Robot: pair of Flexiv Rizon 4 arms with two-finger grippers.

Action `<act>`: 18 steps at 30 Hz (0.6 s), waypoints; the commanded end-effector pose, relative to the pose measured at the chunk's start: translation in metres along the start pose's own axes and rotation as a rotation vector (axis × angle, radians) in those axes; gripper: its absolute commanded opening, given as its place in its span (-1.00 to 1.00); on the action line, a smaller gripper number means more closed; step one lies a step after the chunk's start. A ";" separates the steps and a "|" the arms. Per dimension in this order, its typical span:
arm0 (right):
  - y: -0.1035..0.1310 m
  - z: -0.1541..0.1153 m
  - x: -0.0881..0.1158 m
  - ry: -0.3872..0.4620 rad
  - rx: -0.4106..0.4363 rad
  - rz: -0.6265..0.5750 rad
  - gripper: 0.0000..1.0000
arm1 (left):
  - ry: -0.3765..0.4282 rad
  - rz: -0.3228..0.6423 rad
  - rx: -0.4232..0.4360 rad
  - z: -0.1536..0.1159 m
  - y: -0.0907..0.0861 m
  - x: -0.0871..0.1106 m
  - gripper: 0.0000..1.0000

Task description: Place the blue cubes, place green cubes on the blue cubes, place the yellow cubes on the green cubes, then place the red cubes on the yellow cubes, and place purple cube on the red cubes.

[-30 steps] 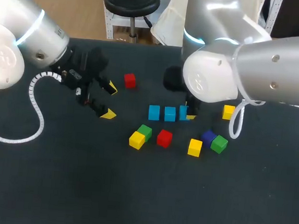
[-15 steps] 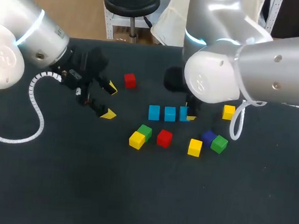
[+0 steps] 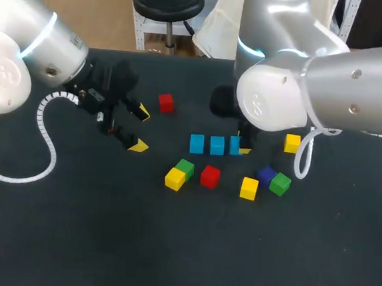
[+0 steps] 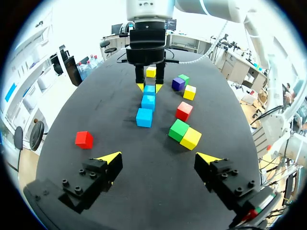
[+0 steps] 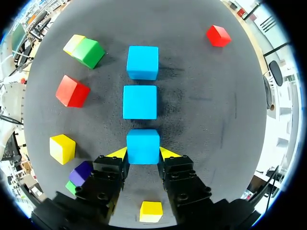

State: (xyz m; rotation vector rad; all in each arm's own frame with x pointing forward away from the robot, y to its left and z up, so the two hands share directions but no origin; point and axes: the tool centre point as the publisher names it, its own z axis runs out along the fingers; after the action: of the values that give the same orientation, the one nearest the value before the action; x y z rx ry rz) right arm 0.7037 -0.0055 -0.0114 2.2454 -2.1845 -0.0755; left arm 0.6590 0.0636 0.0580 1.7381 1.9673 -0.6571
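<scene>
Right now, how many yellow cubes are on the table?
3 yellow cubes: one touches a green cube, one lies near the purple cube, one sits apart, farthest right in the head view. None seems hidden.

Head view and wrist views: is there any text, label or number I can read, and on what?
No readable text.
The blue cubes and the other cubes show plain faces; the table bears no print.
The left arm and right arm each carry a faint mark on a joint cap, too faint to read.
</scene>
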 end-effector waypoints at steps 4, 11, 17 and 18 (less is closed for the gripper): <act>-0.001 0.001 0.000 -0.005 -0.005 -0.004 -0.33 | -0.003 0.003 -0.001 0.000 0.000 0.001 1.00; -0.001 0.001 0.000 -0.008 -0.010 -0.009 0.91 | -0.003 0.003 -0.001 0.000 0.000 0.001 1.00; -0.001 0.000 0.000 -0.013 -0.011 -0.010 1.00 | -0.003 0.003 -0.001 0.000 0.000 0.001 1.00; -0.001 -0.001 0.001 -0.013 -0.011 -0.009 1.00 | -0.003 0.003 -0.001 0.000 0.000 0.001 1.00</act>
State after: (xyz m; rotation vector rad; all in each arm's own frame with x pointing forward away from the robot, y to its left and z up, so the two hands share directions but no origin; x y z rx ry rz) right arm 0.7041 -0.0048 -0.0121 2.2550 -2.1751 -0.0968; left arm 0.6590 0.0636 0.0580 1.7381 1.9673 -0.6571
